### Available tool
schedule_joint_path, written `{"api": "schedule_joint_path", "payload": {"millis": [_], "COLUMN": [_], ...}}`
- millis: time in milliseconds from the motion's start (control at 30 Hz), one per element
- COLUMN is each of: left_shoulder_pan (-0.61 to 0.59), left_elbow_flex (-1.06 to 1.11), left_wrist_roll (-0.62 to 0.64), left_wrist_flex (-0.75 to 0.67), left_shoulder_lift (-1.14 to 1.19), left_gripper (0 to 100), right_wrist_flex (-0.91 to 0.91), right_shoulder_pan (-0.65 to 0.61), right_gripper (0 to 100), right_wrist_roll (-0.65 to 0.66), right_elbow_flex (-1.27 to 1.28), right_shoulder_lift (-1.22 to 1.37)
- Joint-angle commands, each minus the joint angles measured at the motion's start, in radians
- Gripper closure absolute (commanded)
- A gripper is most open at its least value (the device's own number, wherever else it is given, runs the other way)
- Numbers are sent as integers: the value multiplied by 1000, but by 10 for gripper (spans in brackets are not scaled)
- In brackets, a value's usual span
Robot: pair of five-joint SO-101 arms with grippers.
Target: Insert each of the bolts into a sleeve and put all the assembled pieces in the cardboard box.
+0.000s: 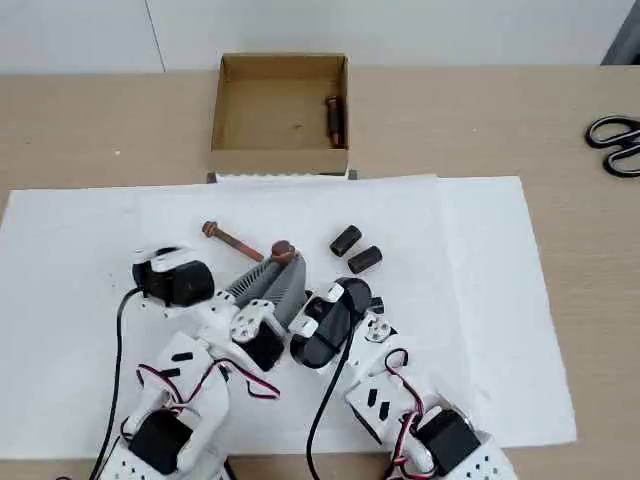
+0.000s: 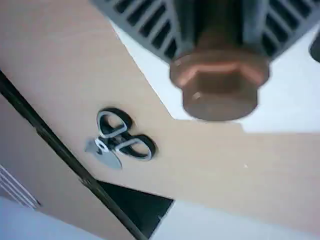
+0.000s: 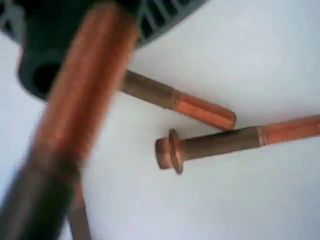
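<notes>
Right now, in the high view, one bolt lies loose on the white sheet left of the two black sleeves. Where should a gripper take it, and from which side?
Probably mid-shank on the bolt, from straight above, closing across its length. It lies flat, flanged head toward the far left; the shank is straight, with bare white sheet on both sides.

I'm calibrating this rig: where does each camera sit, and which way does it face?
High view: fixed above, looking down on table, cardboard box, left arm and right arm.
Left wrist view: along the left claw, shut on a bolt, toward scissors.
Right wrist view: past a ribbed claw part, down at loose bolts on paper.
Shared: scissors, in high and left wrist views.
</notes>
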Motion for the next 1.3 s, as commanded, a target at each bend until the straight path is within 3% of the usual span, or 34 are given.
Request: {"api": "schedule_joint_path", "payload": {"millis": [0,733,933,1267], "left_shoulder_pan": [-20,-26,-44,-54], "left_elbow_flex": [-33,-71,-22,91], "left_wrist_roll": [-3,-6,-18,-18], "left_wrist_flex": [-38,-130,-133,-253], "left_shoulder_lift": [-9,-11,-11,-11], "left_gripper": [994,994,994,994], "right_wrist_flex": [-22,-24,-30,-30], "right_shoulder_pan": [-4,-5,-8,-8], "right_gripper": [996,996,996,996], "right_wrist_roll": [5,3,3,2], "right_elbow_flex": [-23,-8,-11,-57], "right_shoulder_lift": [-12,-12,-12,-12]}}
